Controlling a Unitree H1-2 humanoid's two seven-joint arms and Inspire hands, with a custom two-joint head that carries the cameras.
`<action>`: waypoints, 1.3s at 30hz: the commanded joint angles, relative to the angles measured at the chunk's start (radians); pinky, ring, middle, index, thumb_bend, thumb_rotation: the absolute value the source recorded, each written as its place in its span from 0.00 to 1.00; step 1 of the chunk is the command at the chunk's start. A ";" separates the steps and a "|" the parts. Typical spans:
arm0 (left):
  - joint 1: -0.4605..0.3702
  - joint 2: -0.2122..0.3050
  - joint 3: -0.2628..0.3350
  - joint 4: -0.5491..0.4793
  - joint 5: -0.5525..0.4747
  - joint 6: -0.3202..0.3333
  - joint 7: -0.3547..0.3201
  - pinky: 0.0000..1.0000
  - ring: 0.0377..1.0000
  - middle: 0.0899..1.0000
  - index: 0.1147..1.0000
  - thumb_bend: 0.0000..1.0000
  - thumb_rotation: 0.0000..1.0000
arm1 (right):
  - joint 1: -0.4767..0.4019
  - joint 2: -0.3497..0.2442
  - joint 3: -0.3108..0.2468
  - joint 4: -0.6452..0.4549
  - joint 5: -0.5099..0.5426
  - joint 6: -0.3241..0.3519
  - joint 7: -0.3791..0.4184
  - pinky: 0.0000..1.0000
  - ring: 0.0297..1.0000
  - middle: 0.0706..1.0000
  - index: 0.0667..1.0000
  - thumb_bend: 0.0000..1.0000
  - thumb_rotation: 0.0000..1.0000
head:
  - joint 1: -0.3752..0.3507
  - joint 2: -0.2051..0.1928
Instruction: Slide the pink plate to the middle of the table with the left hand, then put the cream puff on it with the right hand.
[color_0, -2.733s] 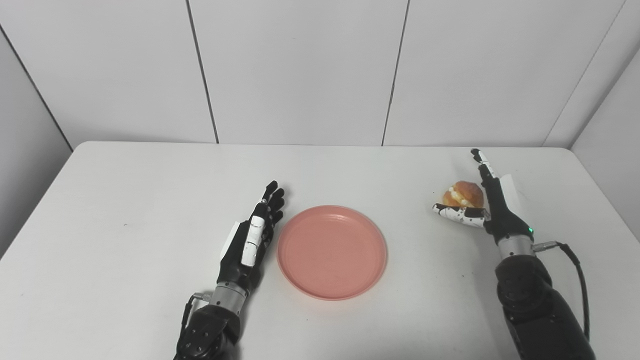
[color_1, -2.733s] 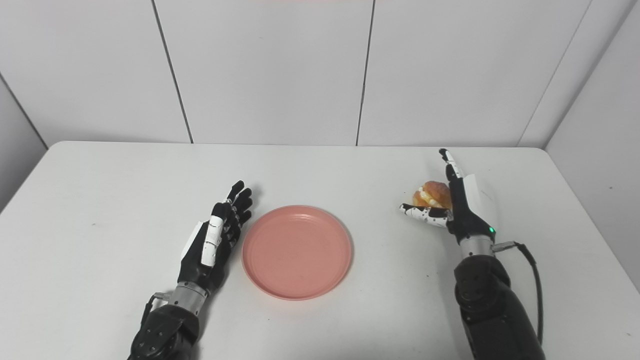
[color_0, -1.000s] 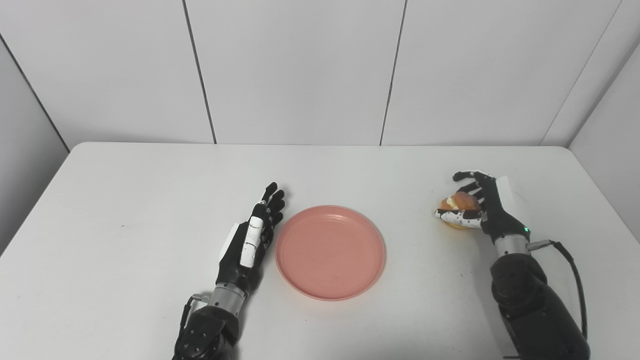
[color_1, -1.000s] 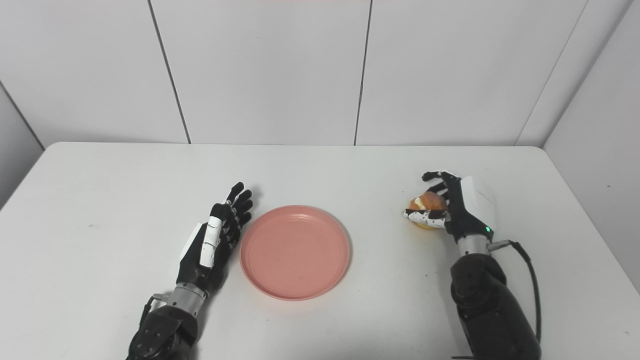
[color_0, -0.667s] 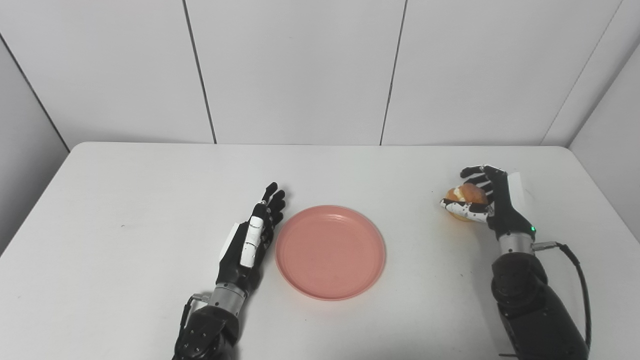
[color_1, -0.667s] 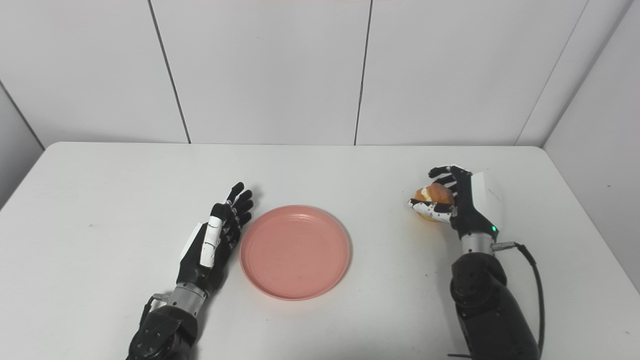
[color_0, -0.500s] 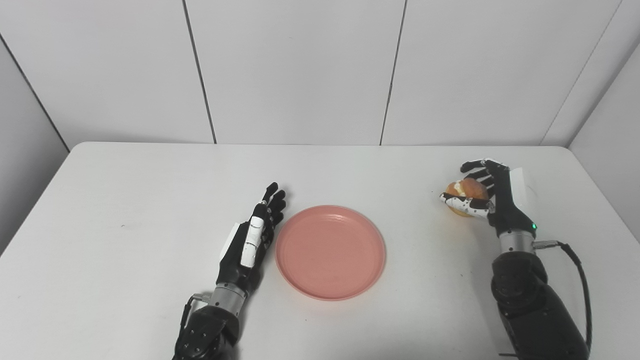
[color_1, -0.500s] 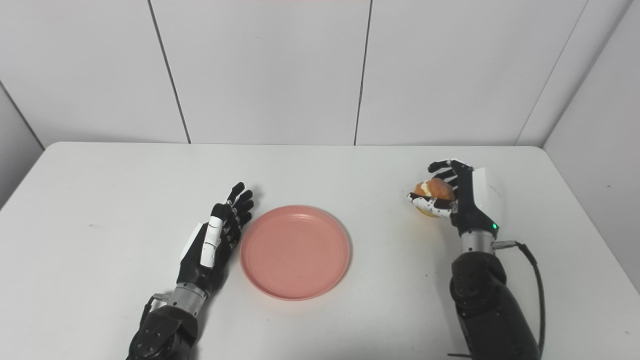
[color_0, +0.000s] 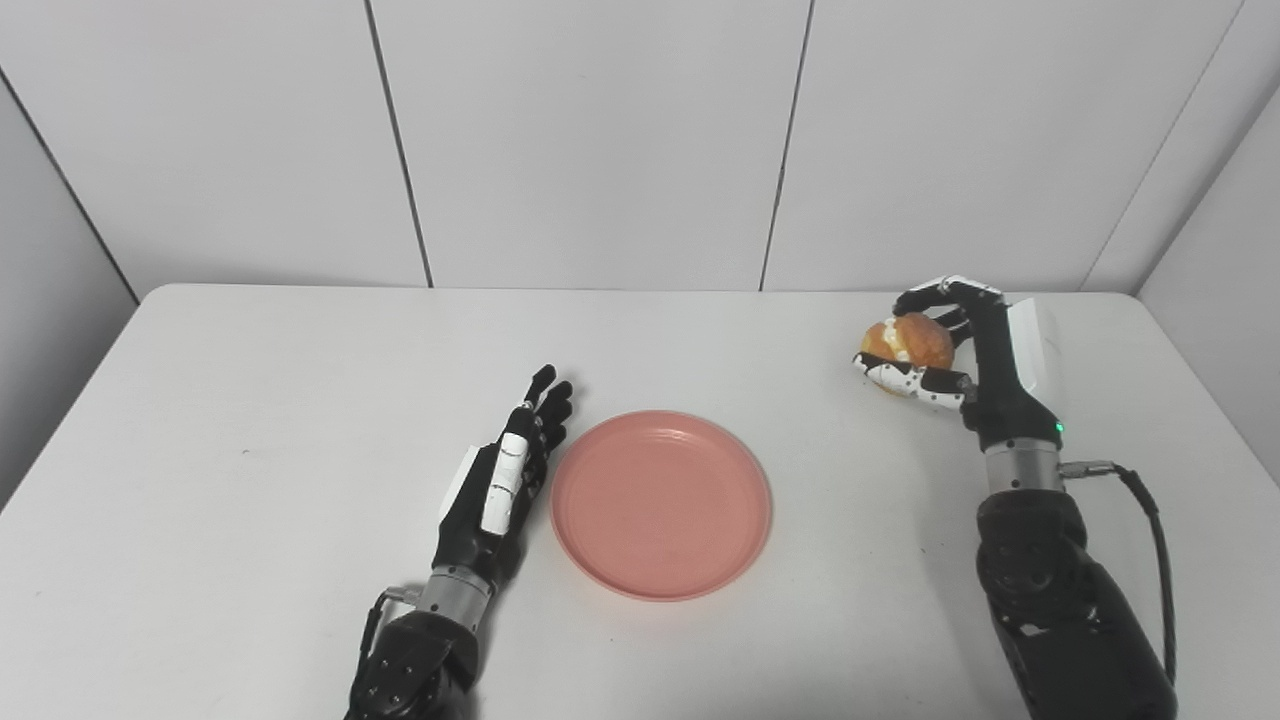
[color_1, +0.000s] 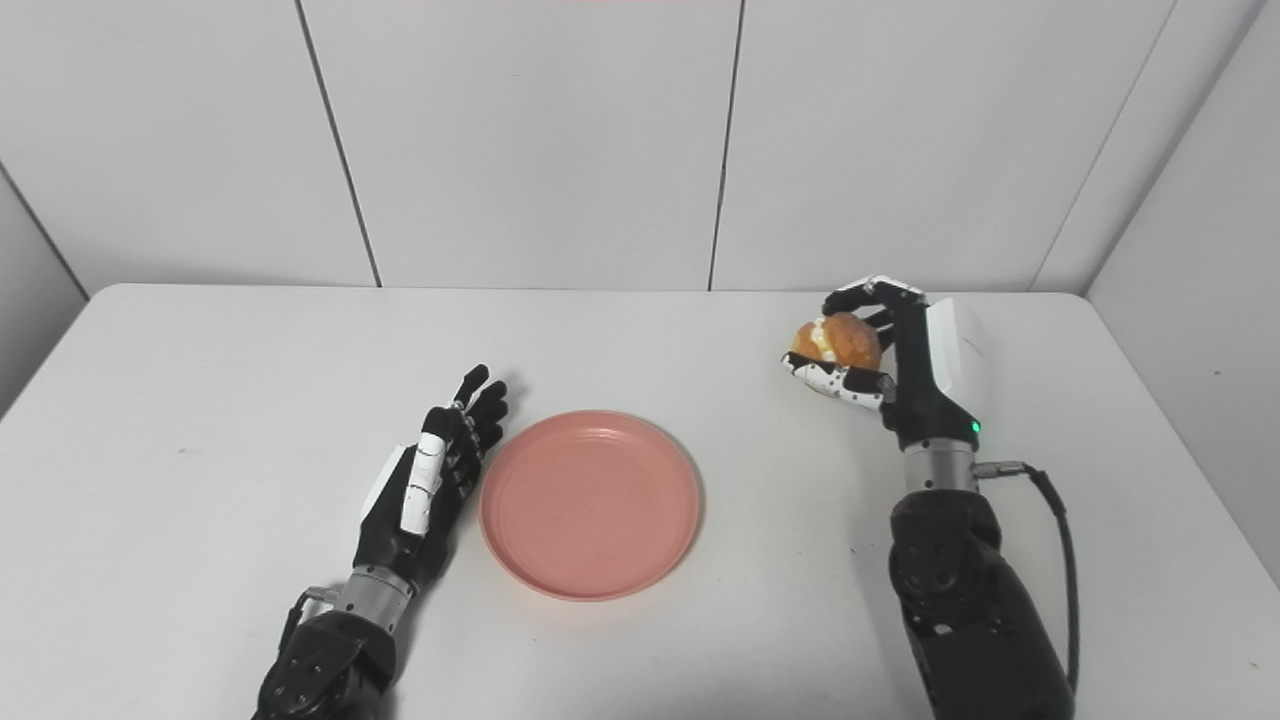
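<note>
My right hand is closed around the cream puff, now lifted clear of the table, right of the pink plate. My left hand lies open beside the plate's left rim. Carrying comes next.
</note>
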 joint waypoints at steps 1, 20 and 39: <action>0.060 -0.008 -0.004 0.023 0.010 -0.009 0.002 1.00 0.98 0.97 0.96 0.71 1.00 | -0.017 -0.003 0.001 -0.040 0.001 -0.046 0.004 0.36 0.41 0.52 0.41 0.51 0.00 | 0.000 0.000; 0.057 -0.021 -0.014 0.016 0.026 -0.008 0.010 1.00 0.98 0.97 0.97 0.70 1.00 | 0.031 0.077 0.097 -0.014 0.008 -0.273 0.040 0.41 0.43 0.50 0.41 0.51 0.00 | 0.008 0.018; 0.055 -0.022 -0.020 0.004 0.043 0.007 0.014 1.00 0.98 0.97 0.97 0.72 1.00 | 0.072 0.136 0.215 0.023 -0.086 -0.348 0.068 0.41 0.44 0.50 0.41 0.51 0.00 | 0.004 0.030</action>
